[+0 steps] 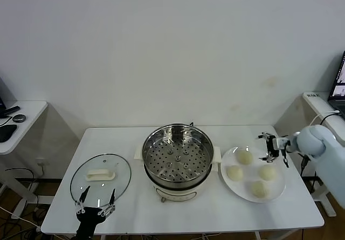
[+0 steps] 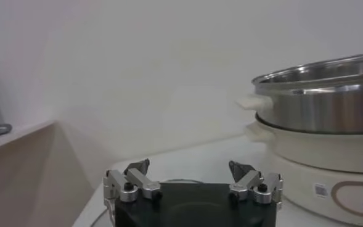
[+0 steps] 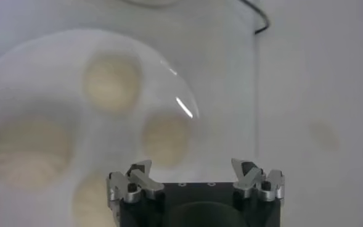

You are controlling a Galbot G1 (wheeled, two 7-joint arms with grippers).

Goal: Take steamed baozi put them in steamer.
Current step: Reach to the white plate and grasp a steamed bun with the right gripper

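The steamer (image 1: pixel 178 156), a shiny steel pot with a perforated tray on a white base, stands mid-table and holds nothing; it also fills the side of the left wrist view (image 2: pixel 329 105). Several cream-white baozi (image 1: pixel 245 157) lie on a flat white plate (image 1: pixel 251 173) to its right. My right gripper (image 1: pixel 268 147) hovers open over the plate's far right part, just above the baozi (image 3: pixel 166 137), touching none. My left gripper (image 1: pixel 96 203) stands open and empty at the near left, over the near rim of the glass lid (image 1: pixel 101 176).
The glass lid with its white handle lies flat left of the steamer. A side desk with a mouse (image 1: pixel 19 118) stands at far left. A laptop (image 1: pixel 339 83) sits on a stand at far right. The table's front edge runs close below the left gripper.
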